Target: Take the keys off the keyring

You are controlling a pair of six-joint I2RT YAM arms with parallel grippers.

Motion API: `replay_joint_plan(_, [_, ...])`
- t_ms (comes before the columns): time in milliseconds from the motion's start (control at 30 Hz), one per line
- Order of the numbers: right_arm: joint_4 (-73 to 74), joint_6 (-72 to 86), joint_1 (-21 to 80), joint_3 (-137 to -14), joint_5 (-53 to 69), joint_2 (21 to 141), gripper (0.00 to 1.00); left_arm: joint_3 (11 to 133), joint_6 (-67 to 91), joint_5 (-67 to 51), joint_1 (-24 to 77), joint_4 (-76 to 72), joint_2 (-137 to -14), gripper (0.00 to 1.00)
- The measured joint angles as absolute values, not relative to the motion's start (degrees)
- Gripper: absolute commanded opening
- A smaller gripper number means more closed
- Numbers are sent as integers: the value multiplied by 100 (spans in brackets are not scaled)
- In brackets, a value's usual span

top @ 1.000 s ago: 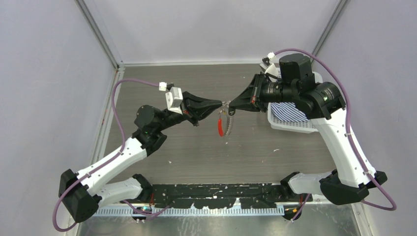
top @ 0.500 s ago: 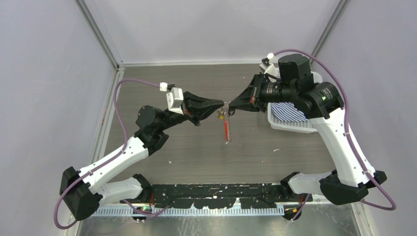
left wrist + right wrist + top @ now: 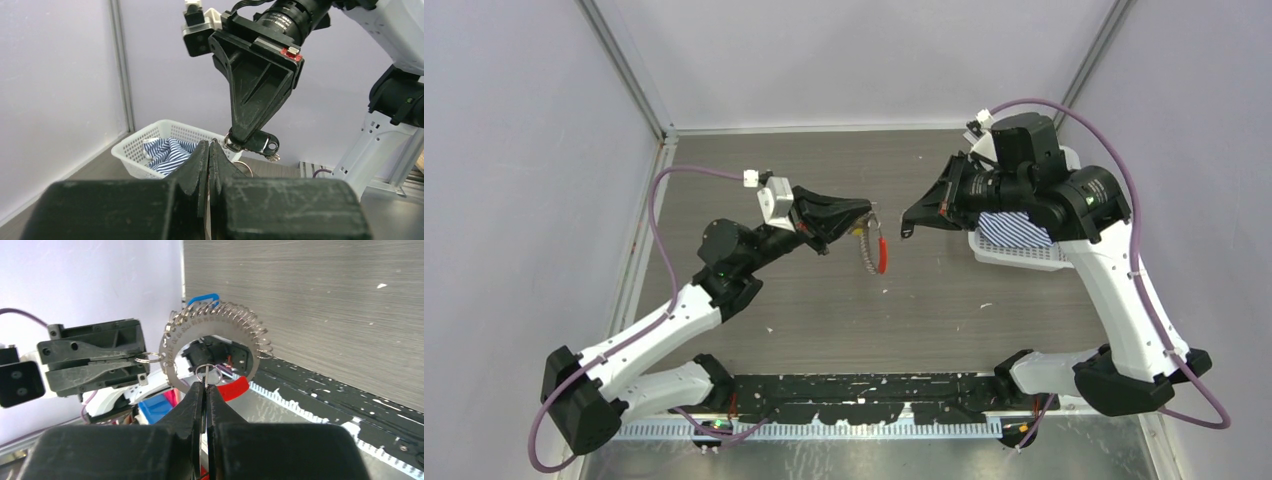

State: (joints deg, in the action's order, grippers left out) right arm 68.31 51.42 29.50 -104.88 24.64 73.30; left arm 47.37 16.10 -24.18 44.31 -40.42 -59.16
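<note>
My left gripper (image 3: 870,211) is shut on the top of the keyring (image 3: 872,250), a silvery coiled loop with a short red section that hangs free above the table. In the right wrist view the keyring (image 3: 212,327) hangs from the left gripper (image 3: 143,360) by a small ring. My right gripper (image 3: 906,228) is a short gap to the right, apart from the loop. It is shut on the black-headed key (image 3: 262,142), which has a small split ring (image 3: 207,372) at its tips. Other keys do not show clearly.
A white mesh basket (image 3: 1024,258) with a blue-and-white striped cloth (image 3: 162,151) stands at the right under the right arm. Grey walls close in the back and both sides. The arm bases and a black rail run along the near edge.
My right gripper has pulled back to the right with the black-headed key, away from my left gripper. The two no longer meet. The keyring has swung and now hangs from my left gripper alone.
</note>
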Motion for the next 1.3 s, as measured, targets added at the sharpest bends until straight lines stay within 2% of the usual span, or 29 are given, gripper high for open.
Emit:
replay_joint_plan(233, [6851, 4777, 2950, -10103, 1750, 7275, 1, 4624, 1610, -2023, 4431, -3603, -5787, 0])
replay_joint_plan(600, [5238, 4239, 2950, -7804, 187, 7290, 1, 4534, 1678, -1308, 4431, -2788, -5778, 0])
replay_joint_plan(1000, [2838, 3835, 2950, -6694, -360, 9089, 1, 4176, 1785, -849, 4431, -2086, -5778, 0])
replay_joint_plan(1300, [1997, 3610, 2936, -6648, -399, 9922, 1, 4066, 1804, -657, 4431, -1894, -5778, 0])
